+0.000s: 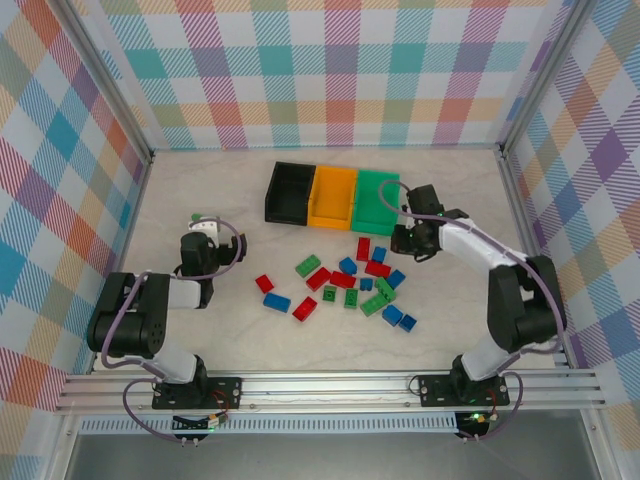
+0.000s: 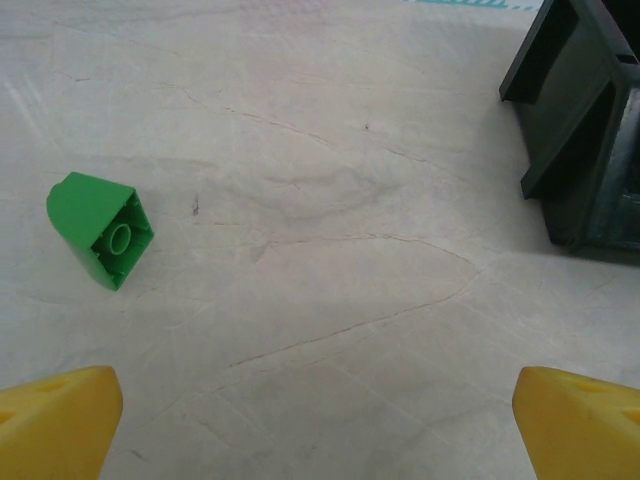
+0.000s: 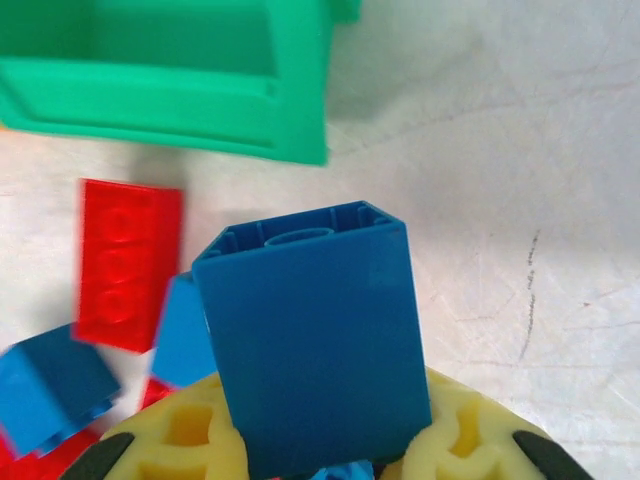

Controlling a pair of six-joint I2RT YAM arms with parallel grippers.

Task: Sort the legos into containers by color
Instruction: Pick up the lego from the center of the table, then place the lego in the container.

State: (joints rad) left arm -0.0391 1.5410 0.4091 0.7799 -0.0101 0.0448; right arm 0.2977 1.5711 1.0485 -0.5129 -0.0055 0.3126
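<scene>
Three bins stand joined in a row at the far middle of the table: a black bin on the left, an orange bin in the middle and a green bin on the right. On the near side of them we see a loose scatter of red, green and blue bricks lying on the table.

The right gripper sits just in front of the green bin, at the far right edge of the scatter. In its wrist view we find its yellow fingers clamped on a blue brick, whose hollow end points away from them. The green bin's corner lies close beyond it, and a red brick lies flat to the left.

The left gripper is well to the left of the scatter. Its jaws are spread wide with bare table between them. A lone green brick with a rounded top lies on its side just beyond, off to the left. The black bin shows far to its right.
</scene>
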